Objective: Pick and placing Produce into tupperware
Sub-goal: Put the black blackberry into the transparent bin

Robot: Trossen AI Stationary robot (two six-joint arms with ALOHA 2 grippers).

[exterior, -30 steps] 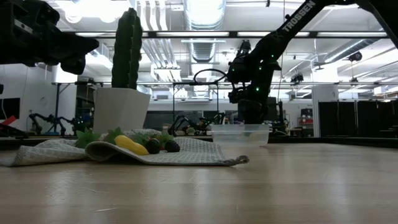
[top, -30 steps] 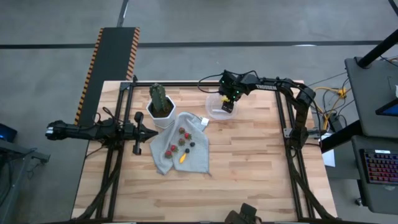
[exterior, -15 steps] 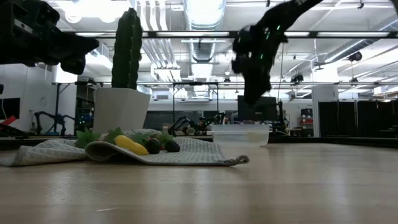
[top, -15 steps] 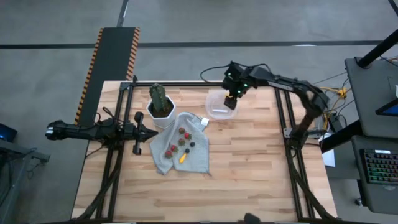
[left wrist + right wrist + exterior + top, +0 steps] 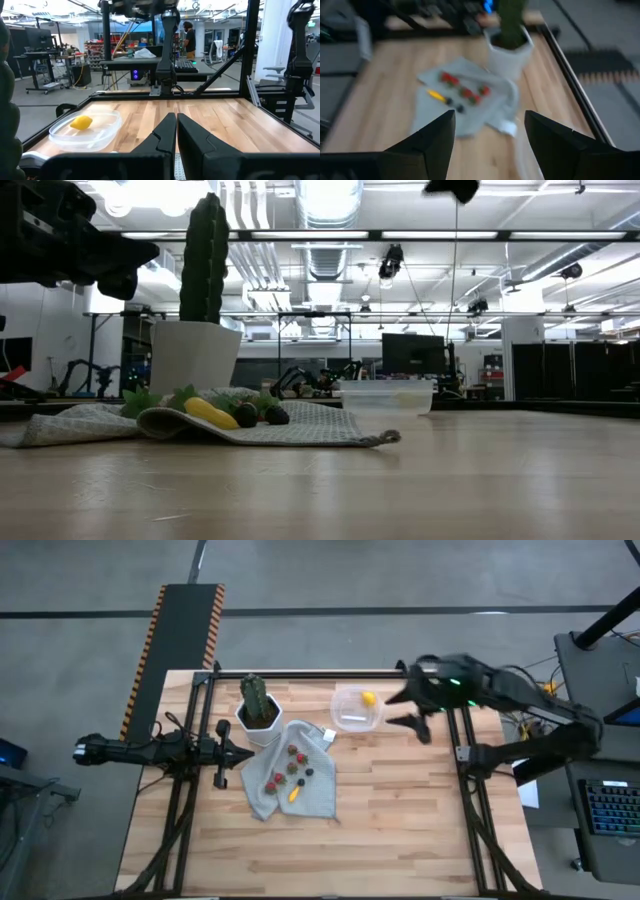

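Note:
The clear tupperware [image 5: 355,710] stands near the table's far edge with the yellow lemon [image 5: 369,698] lying in it; the left wrist view also shows the lemon [image 5: 80,122] inside the tupperware [image 5: 95,134]. Red berries [image 5: 293,752], dark berries [image 5: 309,772] and a yellow-orange piece [image 5: 293,795] lie on a grey cloth [image 5: 315,795]. My right gripper [image 5: 409,711] hovers open to the right of the tupperware, high above the table, its fingers pointing left. My left gripper [image 5: 222,752] waits shut at the table's left side, beside the cloth.
A green cactus in a white pot [image 5: 259,712] stands at the cloth's far left corner, next to the tupperware. In the low view the pot [image 5: 195,355] rises behind the cloth [image 5: 300,430]. Bare wood lies on the table's near half and right side.
My right gripper has risen from just over the tupperware and swung toward the table's right edge, turning so that its fingers point left. The lemon, partly visible before under the gripper, now shows lying in the tupperware.

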